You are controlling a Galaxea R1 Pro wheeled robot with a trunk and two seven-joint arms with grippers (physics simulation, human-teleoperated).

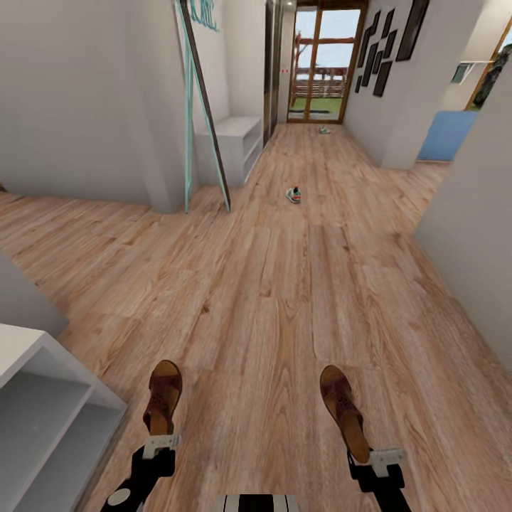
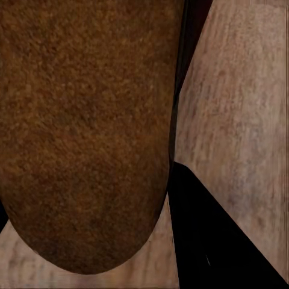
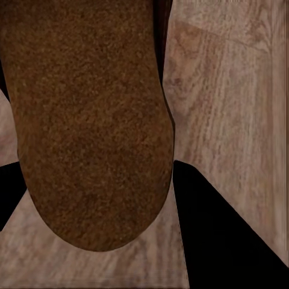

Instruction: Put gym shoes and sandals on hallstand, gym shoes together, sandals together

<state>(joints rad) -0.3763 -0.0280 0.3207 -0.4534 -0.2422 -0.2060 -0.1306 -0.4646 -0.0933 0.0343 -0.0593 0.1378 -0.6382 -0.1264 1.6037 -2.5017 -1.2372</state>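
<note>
Two sandals are in your grip, one per arm, both carried above the corridor floor [image 1: 270, 299] with their toes pointing away from you. On your left, at the picture's near corner, stands the white shoe rack [image 1: 43, 398], its open shelves facing the corridor. Just right of it your left gripper [image 1: 159, 442] has its jaws closed onto the heel end of the left sandal [image 1: 163, 395]; from the head camera you see the strapped upper side. In the left wrist camera the same sandal [image 2: 84, 132] shows you its brown, mottled sole, with plank floor beyond it and a dark finger [image 2: 211, 241] alongside. You cannot judge the exact jaw gap, because the shoe hides it.

Further right, your right gripper [image 1: 377, 457] has its jaws clamped on the heel of the right sandal [image 1: 343, 412], which tilts slightly toward the left as it reaches forward. The right wrist camera gives you its sole [image 3: 90, 132], rounded heel outlined against the wood, with dark fingers [image 3: 223, 229] on both sides.

Up the corridor, one gym shoe [image 1: 294, 194] lies on the floor near the middle, well apart from both sandals. A second gym shoe [image 1: 323, 129] lies far off by the glass door [image 1: 320, 60], too small to read in detail. A second white unit [image 1: 231, 146] stands against the left wall beyond a leaning frame [image 1: 203, 107].
</note>
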